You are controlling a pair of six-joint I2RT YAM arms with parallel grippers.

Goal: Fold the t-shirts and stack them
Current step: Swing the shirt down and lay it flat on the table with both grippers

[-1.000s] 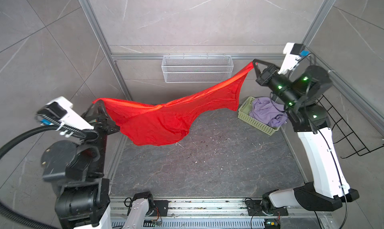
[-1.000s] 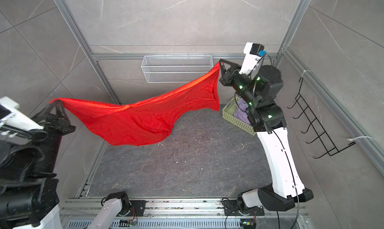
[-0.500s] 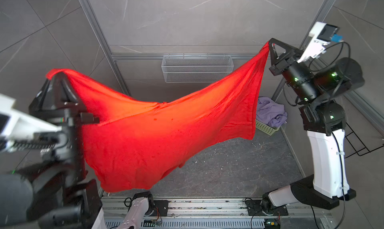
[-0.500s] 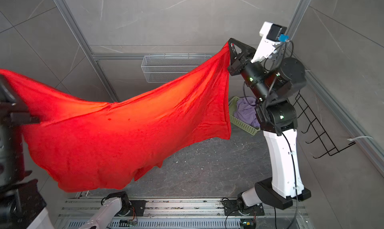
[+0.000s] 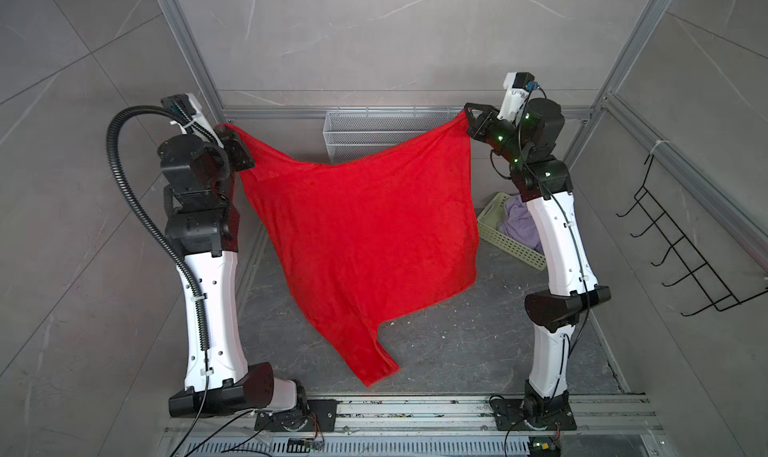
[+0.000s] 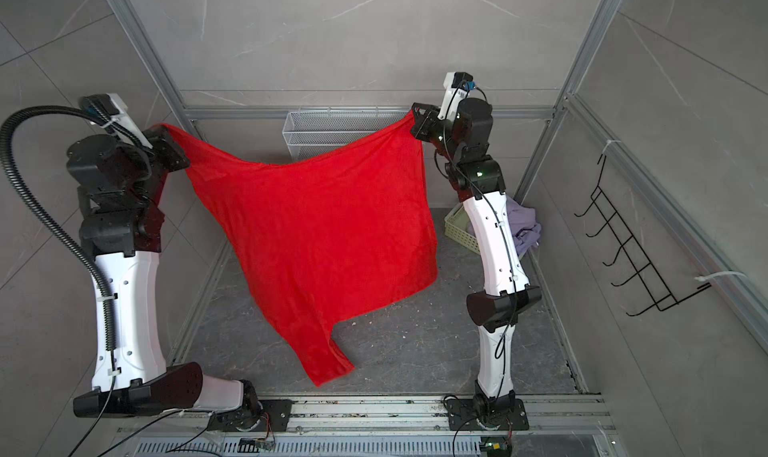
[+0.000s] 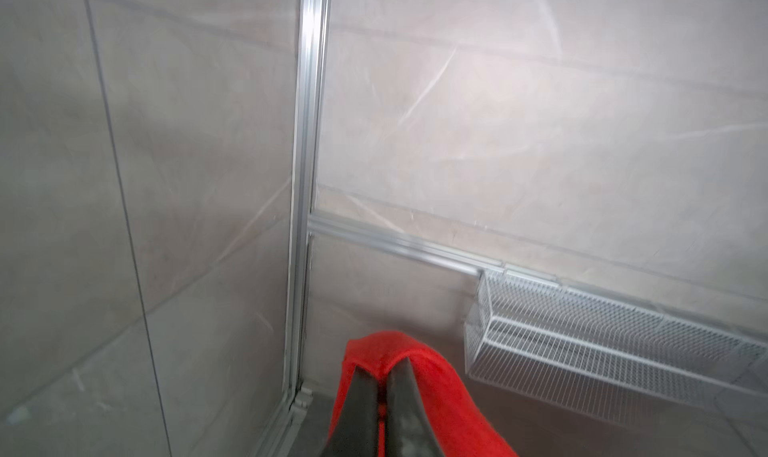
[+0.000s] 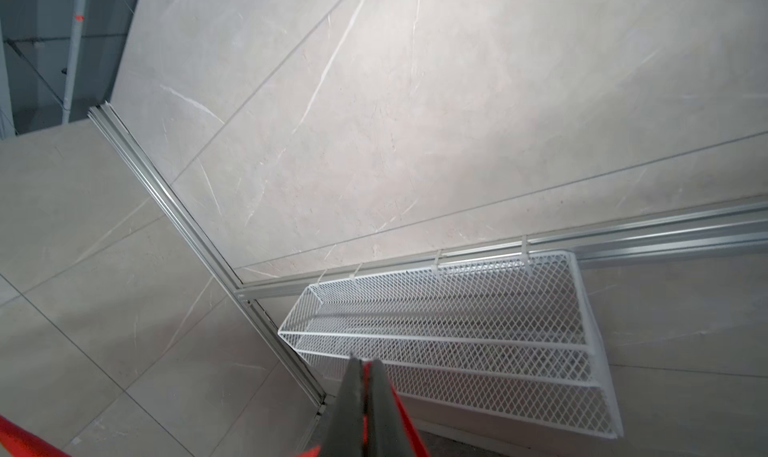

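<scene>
**Holding the red tee spread between both arms**

Gripping one upper corner each, my left gripper (image 5: 230, 130) and my right gripper (image 5: 467, 121) are both clenched on the large bright red short-sleeved cloth t-shirt (image 5: 361, 234). Both are raised high toward the far wall. In the left wrist view my two dark fingers (image 7: 359, 409) are pressed together, with a fold of red cloth bulging over their tips. In the right wrist view only a thin red strip shows between my closed jaws.

The red t-shirt hangs between my arms as a wide sheet. Its top edge sags in the middle, in front of the white wire mesh shelf (image 5: 374, 129) fixed to the far wall. The right side drops almost straight down. The lower part narrows to a flap hanging low at the near side over the dark grey stone tabletop (image 5: 457, 342). I cannot tell whether that flap touches the surface.

The pale lilac cloth t-shirt (image 5: 519, 226) lies crumpled in the pale green plastic lattice basket (image 5: 490, 212) at the far right of the tabletop, partly hidden behind my right arm. A black wire hook rack (image 5: 681, 251) hangs on the right wall.
</scene>
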